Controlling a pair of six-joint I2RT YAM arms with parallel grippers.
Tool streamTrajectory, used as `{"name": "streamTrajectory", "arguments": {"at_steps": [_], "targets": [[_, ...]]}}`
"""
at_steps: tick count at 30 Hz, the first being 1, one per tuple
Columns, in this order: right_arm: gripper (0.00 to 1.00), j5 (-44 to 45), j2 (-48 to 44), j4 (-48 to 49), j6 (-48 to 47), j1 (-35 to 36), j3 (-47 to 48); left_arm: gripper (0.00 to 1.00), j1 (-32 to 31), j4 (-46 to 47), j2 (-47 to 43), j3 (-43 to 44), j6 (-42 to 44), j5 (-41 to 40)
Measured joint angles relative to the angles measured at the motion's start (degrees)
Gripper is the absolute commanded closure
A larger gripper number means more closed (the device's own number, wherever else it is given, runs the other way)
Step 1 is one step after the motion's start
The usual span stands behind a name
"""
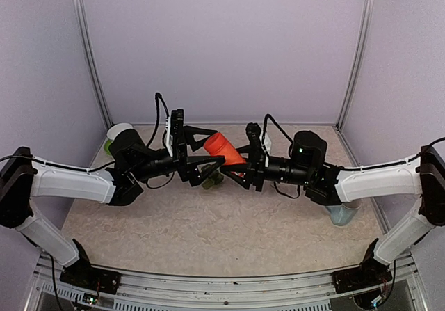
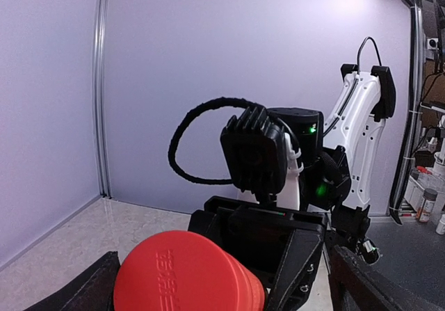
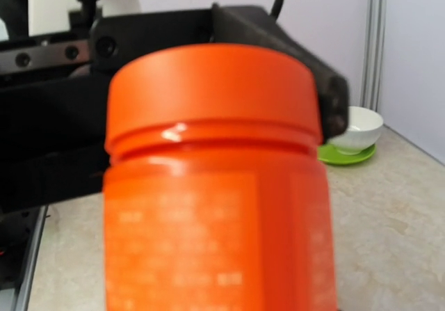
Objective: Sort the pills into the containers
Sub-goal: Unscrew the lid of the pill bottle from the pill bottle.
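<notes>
Midway between the left and right edges of the surface, the right hand clamps the orange pill bottle aloft, seemingly so the left hand, straddling the cap with its fingers wide open, can unscrew it above the dark green containers lying beneath.

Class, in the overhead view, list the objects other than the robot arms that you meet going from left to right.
white bowl → dark green containers → orange bottle → pale blue mug
</notes>
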Motion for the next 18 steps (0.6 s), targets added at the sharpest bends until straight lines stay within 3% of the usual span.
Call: {"name": "streamTrajectory", "arguments": {"at_steps": [18], "targets": [[0.72,5.25,-3.54,-1.07,-1.95,-4.68,-0.68,0.01,-1.05,-2.32,-5.16,-3.28,1.66,0.09]]}}
